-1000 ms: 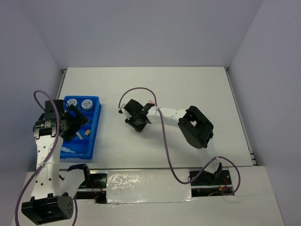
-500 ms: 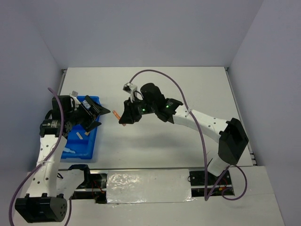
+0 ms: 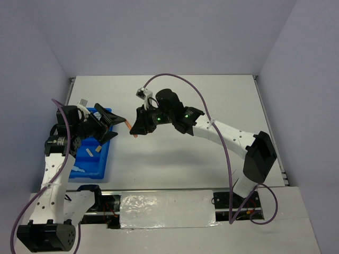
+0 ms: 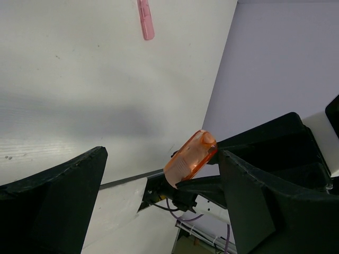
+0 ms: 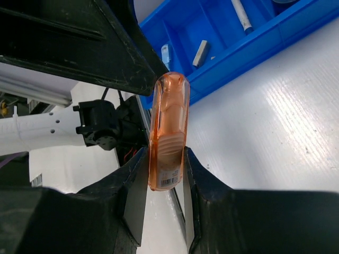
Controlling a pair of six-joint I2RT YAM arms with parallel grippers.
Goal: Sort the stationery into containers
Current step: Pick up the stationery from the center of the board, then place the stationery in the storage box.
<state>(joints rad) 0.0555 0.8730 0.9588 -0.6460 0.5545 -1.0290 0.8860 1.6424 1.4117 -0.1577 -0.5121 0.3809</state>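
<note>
Now, right gripper (image 5: 165,156): clamped tight on the orange stick (image 5: 168,132), a black finger pressed to each flat side, the barcode end down between them.
Orange stick: up in the air, off the table (image 3: 212,106), just beside the blue tray (image 3: 100,161) on its right-arm side, above the bare surface and not over any compartment.
Left gripper (image 4: 161,153): fingers (image 4: 58,203) spread wide apart, reaching out from above the blue tray's far end, and the stick's free end sits in the gap between them. Whether either finger touches the stick, I cannot tell.
Blue tray: flat on the table at the left arm's side, its compartments running in a row.
White pen (image 5: 241,15): lying in one tray compartment.
Grey block (image 5: 200,53): on the floor of the neighbouring compartment.
Light-blue stick (image 5: 165,51): in the tray too, close to the tray wall farthest from the held stick.
Pink stick (image 4: 145,20): flat on the table, outside the blue tray; how far from it the left wrist view doesn't show.
</note>
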